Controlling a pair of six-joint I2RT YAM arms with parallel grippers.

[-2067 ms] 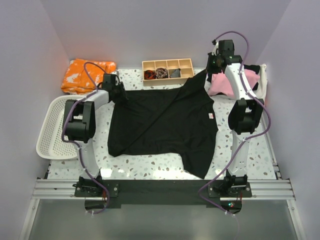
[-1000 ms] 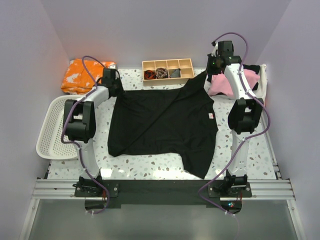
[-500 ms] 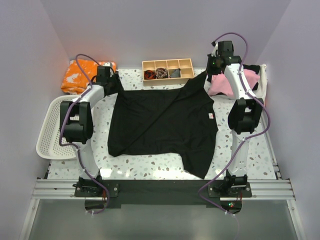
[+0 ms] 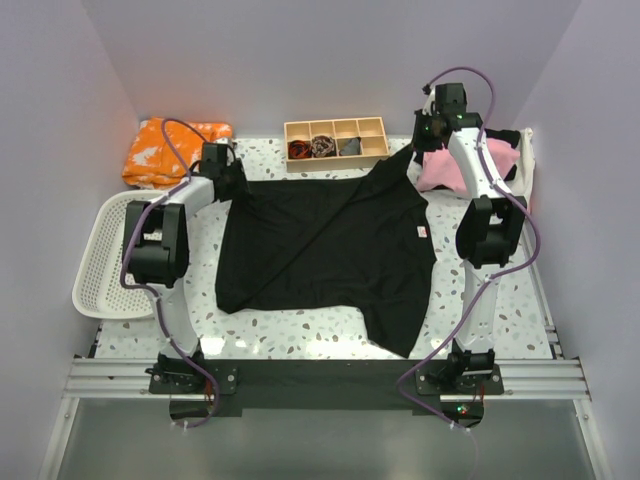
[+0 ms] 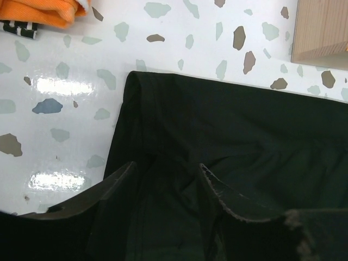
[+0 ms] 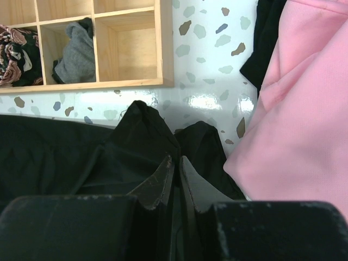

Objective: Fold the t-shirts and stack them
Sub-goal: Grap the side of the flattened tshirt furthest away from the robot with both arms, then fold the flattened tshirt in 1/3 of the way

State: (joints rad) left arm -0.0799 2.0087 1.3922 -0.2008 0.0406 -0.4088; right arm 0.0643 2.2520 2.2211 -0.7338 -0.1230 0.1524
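Black t-shirt (image 4: 330, 240), 1, spread flat at centre of table (image 4: 300, 325), small white label near its right edge. Left gripper (image 5: 166, 166) at shirt's far left corner: fingers apart, cloth between and beneath them. Right gripper (image 6: 175, 160) at far right corner: fingers pinched on raised fold of same shirt. Just right of it, 1 pink t-shirt (image 6: 304, 98). Also 1 orange cloth (image 4: 165, 145), 1 white basket (image 4: 100, 270), 1 wooden tray (image 4: 336, 157) with 8 compartments.

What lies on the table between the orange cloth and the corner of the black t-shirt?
Only bare speckled table, as the left wrist view shows. The open left gripper hangs over the black t-shirt.
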